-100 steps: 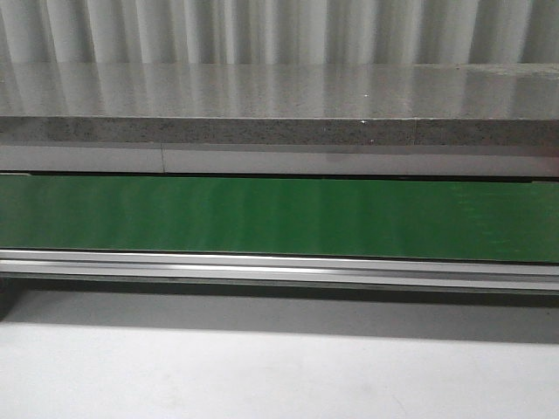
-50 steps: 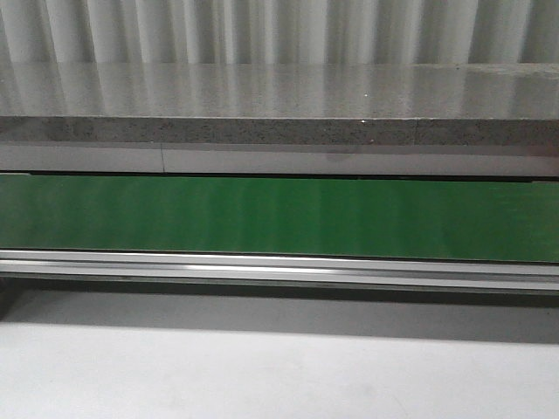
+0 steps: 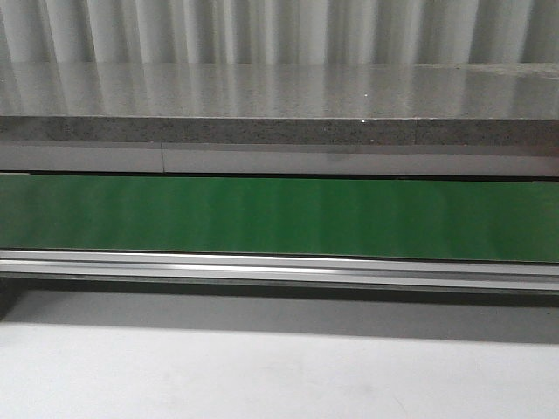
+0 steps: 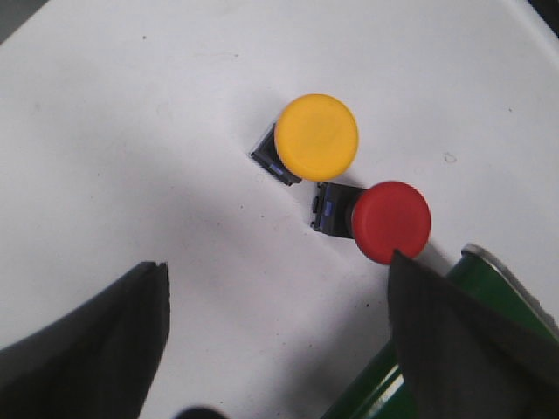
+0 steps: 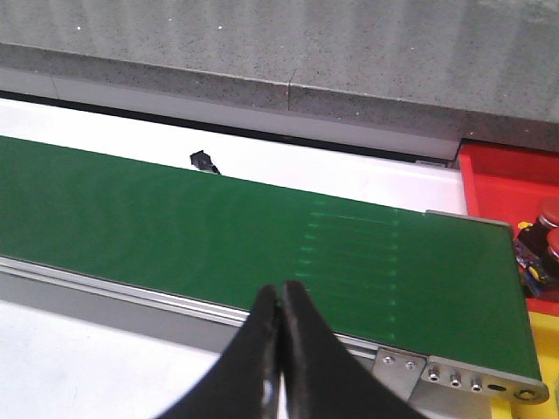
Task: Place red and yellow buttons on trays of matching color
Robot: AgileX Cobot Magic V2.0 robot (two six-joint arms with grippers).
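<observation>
Right now the left gripper has its two dark fingers spread wide, with nothing between them, and it hangs over the white table. It looks as if it is held open like that so it can come down around one of the buttons, but that is only a guess. Just past the fingers sit the two buttons, very close to each other. The yellow button has a round, smooth, flat cap on a small dark blocky base. The red button has the same round cap and dark base, and one finger tip covers a bit of its edge. Both lie on the table, not on any tray yet, so the sorting of these two is not done. Beside the red button is the end of the green belt with a shiny metal rim. The right gripper has its fingers pressed together, holding nothing, and it waits above the belt. That belt is long, flat and dull green, with a silver metal rail along its side. At the far end of the belt is a red tray with a button or two in it, and below that a strip of a yellow tray. Behind the belt runs a grey speckled stone ledge.
</observation>
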